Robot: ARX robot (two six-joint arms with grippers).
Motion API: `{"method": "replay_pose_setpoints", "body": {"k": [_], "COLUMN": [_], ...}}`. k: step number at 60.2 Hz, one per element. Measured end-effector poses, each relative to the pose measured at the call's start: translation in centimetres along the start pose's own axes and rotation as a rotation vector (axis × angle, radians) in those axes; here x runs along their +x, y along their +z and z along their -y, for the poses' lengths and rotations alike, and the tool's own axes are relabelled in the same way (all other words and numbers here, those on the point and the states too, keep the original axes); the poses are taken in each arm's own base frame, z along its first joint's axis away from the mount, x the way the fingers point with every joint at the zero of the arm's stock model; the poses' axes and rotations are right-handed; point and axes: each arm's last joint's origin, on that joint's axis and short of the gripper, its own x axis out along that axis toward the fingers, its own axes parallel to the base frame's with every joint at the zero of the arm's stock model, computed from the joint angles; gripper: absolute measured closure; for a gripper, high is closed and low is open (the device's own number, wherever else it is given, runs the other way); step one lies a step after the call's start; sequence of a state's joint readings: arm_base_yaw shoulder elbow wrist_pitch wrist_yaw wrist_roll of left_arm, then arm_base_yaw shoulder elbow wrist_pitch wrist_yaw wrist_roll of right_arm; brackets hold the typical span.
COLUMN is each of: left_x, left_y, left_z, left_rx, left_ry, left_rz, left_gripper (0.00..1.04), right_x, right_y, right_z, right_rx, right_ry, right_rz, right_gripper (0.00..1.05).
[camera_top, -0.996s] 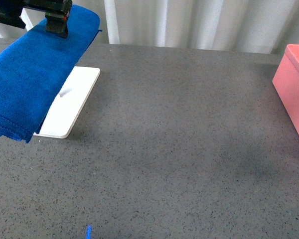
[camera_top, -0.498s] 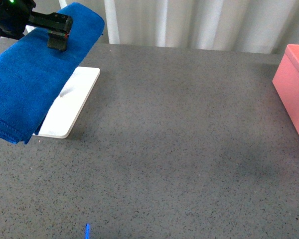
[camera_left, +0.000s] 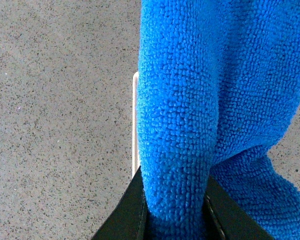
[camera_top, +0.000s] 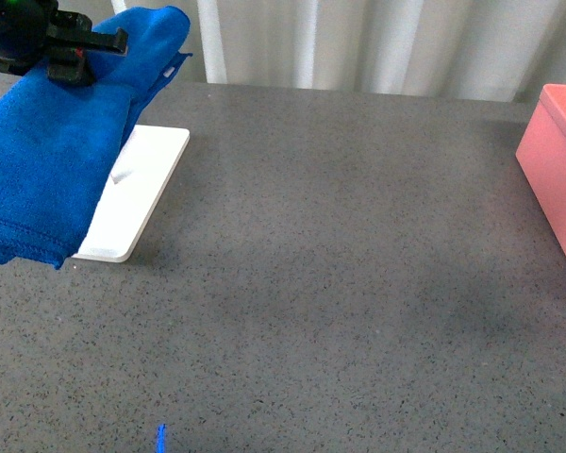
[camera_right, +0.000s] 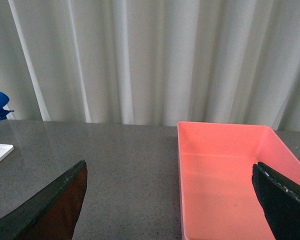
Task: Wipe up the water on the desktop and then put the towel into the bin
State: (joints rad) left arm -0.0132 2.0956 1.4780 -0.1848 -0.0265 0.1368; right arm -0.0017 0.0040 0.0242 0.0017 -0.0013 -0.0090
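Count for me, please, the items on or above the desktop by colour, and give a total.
Blue: 1, the towel
White: 1, the tray
Pink: 1, the bin
Total: 3

Towel [camera_left: 190, 100]: soft microfibre cloth, dense looped pile, matt, with stitched hems. Table [camera_top: 340, 283]: stone-like slab with a fine speckle, smooth, matt, faint sheen toward the far edge. Bin [camera_right: 225, 175]: smooth plastic with a satin gloss inside. Tray [camera_top: 146, 179]: hard, smooth, low sheen; material not determinable. Curtain [camera_right: 140, 60]: pleated cloth, matt.
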Motion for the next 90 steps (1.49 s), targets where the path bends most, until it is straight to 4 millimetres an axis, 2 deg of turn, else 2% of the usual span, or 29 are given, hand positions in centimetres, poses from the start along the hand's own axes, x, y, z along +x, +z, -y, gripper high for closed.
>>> {"method": "replay_pose_setpoints", "body": {"k": [20,26,30,37,55,64,77,90], "left_x": [-1.4,-2.8,-4.3,-5.9,-5.3,-6.4,-10.2,-13.8], "left_y": [0.4,1.3,2.2,3.2,2.7,3.0,3.4,2.6], "left_z": [0.1,0.2,0.3,0.4,-0.2,-0.5,1.3,4.8], "left_rx": [-0.008,-0.015,-0.018,-0.013,-0.039,-0.060,-0.077,-0.085], "left_ry": [-0.063,-0.099,-0.110,-0.104,-0.115,-0.177,-0.390,-0.654], "left_rz": [0.016,0.059,0.101,0.141,0.109,0.120,0.190,0.280], "left_gripper": [0.90,0.91,1.00,1.00,1.00,1.00,1.00,1.00], "right_x": [0.0,0.0,0.0,0.0,0.0,0.0,0.0,0.0], "right_y": [0.0,0.0,0.0,0.0,0.0,0.0,0.0,0.0], "right_z": [0.0,0.0,0.0,0.0,0.0,0.0,0.0,0.0], "right_rx": [0.000,0.000,0.000,0.000,0.000,0.000,0.000,0.000], "right_ry": [0.000,0.000,0.000,0.000,-0.001,-0.001,0.000,0.000], "right_rz": [0.000,0.000,0.000,0.000,0.000,0.000,0.000,0.000], "right_gripper": [0.07,0.07,0.07,0.07,0.07,0.07,0.07,0.07]}}
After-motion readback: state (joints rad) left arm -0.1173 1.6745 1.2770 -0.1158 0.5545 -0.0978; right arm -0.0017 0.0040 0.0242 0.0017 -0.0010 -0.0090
